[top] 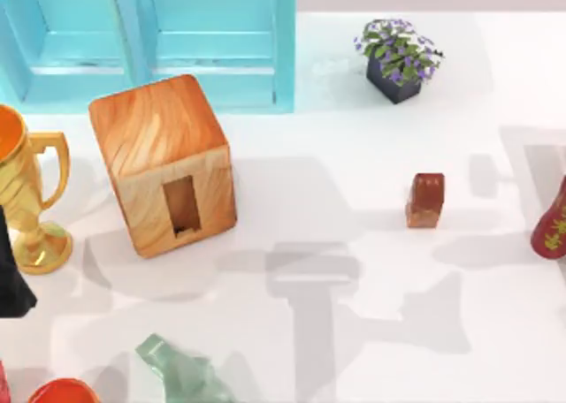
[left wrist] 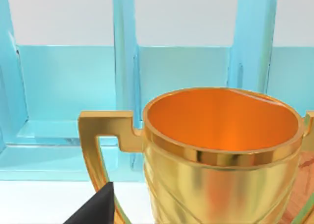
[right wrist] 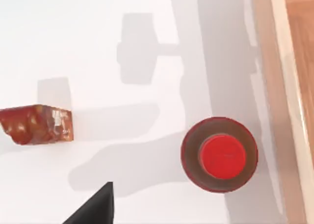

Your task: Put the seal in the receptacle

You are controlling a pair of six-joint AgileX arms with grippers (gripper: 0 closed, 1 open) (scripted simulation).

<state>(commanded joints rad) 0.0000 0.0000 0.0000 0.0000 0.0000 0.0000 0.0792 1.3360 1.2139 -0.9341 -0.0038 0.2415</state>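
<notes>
- Top view: the seal, a small reddish-brown block with a glossy darker top, stands upright on the smooth white table, right of centre and apart from everything else.
- The wooden box, grained, with a narrow rectangular slot in its front face, sits toward the left side, near the far edge.
- Behind it, along the far edge, is a translucent blue rack; a potted plant with purple flowers stands further right.
- A shiny gold trophy with a handle is at the left edge, a red bottle with gold marks at the right edge, and a pale green crumpled shape at the near edge.
- Left wrist view: the trophy's round orange-lined bowl is close, before the blue rack. Whether the left gripper is open, I cannot tell.
- Right wrist view: the seal and the bottle's round red cap stand well apart. The right gripper's state I cannot tell.
</notes>
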